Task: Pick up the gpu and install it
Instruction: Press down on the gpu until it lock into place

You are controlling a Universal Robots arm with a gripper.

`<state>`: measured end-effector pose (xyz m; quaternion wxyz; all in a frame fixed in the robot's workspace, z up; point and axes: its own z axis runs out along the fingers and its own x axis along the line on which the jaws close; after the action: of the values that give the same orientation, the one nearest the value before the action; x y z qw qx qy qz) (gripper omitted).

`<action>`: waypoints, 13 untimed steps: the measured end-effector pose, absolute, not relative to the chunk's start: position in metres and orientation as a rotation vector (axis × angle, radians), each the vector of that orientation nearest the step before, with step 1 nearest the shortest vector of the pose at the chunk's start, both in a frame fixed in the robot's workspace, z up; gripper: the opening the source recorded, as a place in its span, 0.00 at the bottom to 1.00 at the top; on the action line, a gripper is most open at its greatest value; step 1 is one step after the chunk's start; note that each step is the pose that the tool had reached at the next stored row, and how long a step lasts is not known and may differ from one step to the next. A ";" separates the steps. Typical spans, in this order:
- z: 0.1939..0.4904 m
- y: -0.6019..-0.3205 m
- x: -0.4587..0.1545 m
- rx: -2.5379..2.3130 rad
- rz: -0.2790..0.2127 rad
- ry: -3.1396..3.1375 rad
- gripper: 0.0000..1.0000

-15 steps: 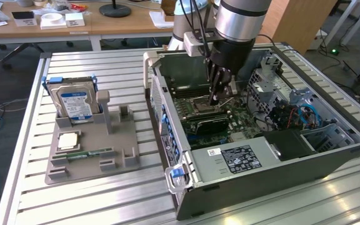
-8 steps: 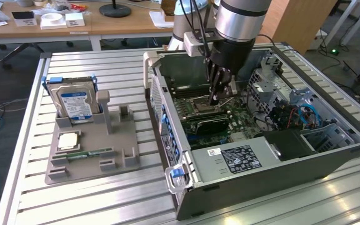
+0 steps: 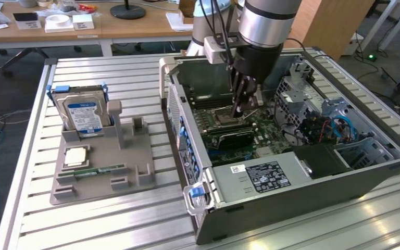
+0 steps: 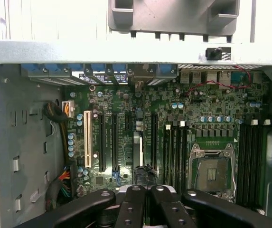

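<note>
The gpu (image 3: 231, 137) stands on edge among the motherboard's expansion slots inside the open computer case (image 3: 366, 174), a dark card running parallel to the memory slots. In the wrist view the gpu (image 4: 136, 152) appears edge-on, straight under the fingers. My gripper (image 3: 238, 110) reaches down into the case just above the card. Its black fingers (image 4: 132, 202) are drawn close together around my gripper (image 4: 146, 190) midpoint, and it is shut. Whether the fingertips touch the card's top edge I cannot tell.
A grey holder tray (image 3: 82, 182) on the slatted table, at the exterior view's left, carries a silver hard drive with a blue label (image 3: 83, 115), a green memory stick (image 3: 99, 170) and a processor chip (image 3: 77, 156). The empty processor socket (image 4: 211, 173), power supply (image 3: 270, 174) and drive cage (image 3: 304, 91) surround the card.
</note>
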<state>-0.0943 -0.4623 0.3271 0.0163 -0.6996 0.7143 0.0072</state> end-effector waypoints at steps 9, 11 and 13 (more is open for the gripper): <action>0.313 -0.462 -0.094 -2.176 0.022 2.221 0.11; 0.313 -0.462 -0.094 -2.176 0.022 2.221 0.11; 0.313 -0.462 -0.094 -2.175 0.022 2.221 0.11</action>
<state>-0.0943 -0.4616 0.3128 0.0165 -0.6996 0.7143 0.0072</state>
